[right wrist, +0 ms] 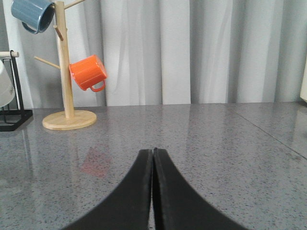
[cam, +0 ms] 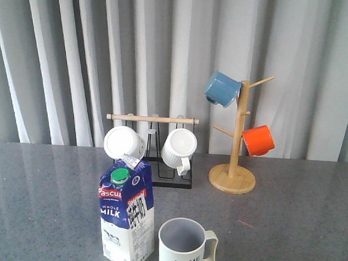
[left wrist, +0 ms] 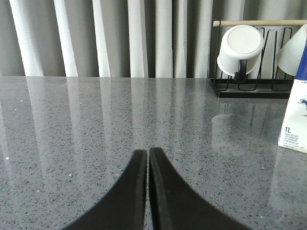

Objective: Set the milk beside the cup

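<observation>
Although neither arm is seen in the front view, the milk carton [cam: 126, 217] is found standing upright near the front edge of the table [cam: 297, 228], a little left of its middle, with its green cap [cam: 120, 175] and red "Pascua" band turned toward the camera. Just beside it, on its right, the "HOME" mug [cam: 185, 245] is set upright with its handle pointing to the right edge; a narrow gap is seen between the two, so contact is not shown. From this arrangement the placement is judged to be already made, since the carton rests by itself, free of any grip. Farther back, toward the rear edge, a black wire rack [cam: 161, 164] with a wooden bar is seen, on which two plain white mugs [cam: 124, 143] are hung on their sides, presumably for storage. To the right of it a wooden mug tree [cam: 236, 145] is stood, a blue mug [cam: 222, 88] and an orange mug [cam: 258, 140] being hooked on its pegs. The left gripper [left wrist: 147, 155] is shown with its fingers pressed together on nothing, low over bare table and well apart from the carton's edge. The right gripper [right wrist: 153, 154] is likewise closed and empty, pointed toward the curtain across bare table, to the right of the mug tree.
</observation>
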Robot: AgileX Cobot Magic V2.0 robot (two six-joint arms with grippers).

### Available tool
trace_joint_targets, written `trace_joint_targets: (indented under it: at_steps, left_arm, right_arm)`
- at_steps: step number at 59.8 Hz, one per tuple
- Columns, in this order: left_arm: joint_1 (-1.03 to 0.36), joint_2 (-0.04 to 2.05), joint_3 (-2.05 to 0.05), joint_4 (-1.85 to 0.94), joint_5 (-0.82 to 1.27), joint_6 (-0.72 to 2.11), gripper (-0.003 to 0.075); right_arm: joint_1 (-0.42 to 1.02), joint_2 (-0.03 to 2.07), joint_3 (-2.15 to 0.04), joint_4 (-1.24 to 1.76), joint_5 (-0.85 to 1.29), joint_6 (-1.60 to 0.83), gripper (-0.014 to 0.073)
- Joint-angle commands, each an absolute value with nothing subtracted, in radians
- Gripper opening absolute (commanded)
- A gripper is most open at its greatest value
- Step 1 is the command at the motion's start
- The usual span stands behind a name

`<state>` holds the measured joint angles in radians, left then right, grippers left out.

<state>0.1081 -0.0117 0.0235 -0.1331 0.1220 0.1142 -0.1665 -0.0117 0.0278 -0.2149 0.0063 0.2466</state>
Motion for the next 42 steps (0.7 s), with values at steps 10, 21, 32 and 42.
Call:
trace_joint_targets:
  at_steps: [10, 21, 32, 42]
  left_arm:
    - [0.109, -0.024, 0.003, -0.138, 0.048, 0.112, -0.0006]
    - [0.109, -0.024, 0.003, -0.138, 0.048, 0.112, -0.0006]
    - [0.109, -0.024, 0.003, -0.138, 0.048, 0.112, -0.0006]
    - [0.109, -0.024, 0.003, -0.138, 0.048, 0.112, -0.0006]
  right_arm:
    - [-0.142, -0.025, 0.039, -0.216, -0.048, 0.242, -0.0004]
    - [-0.142, -0.025, 0.038, -0.217, -0.048, 0.242, -0.0004]
    - [-0.142, -0.025, 0.038, -0.217, -0.048, 0.242, -0.0004]
    - [-0.143, -0.025, 0.038, -0.217, -0.048, 0.242, -0.0004]
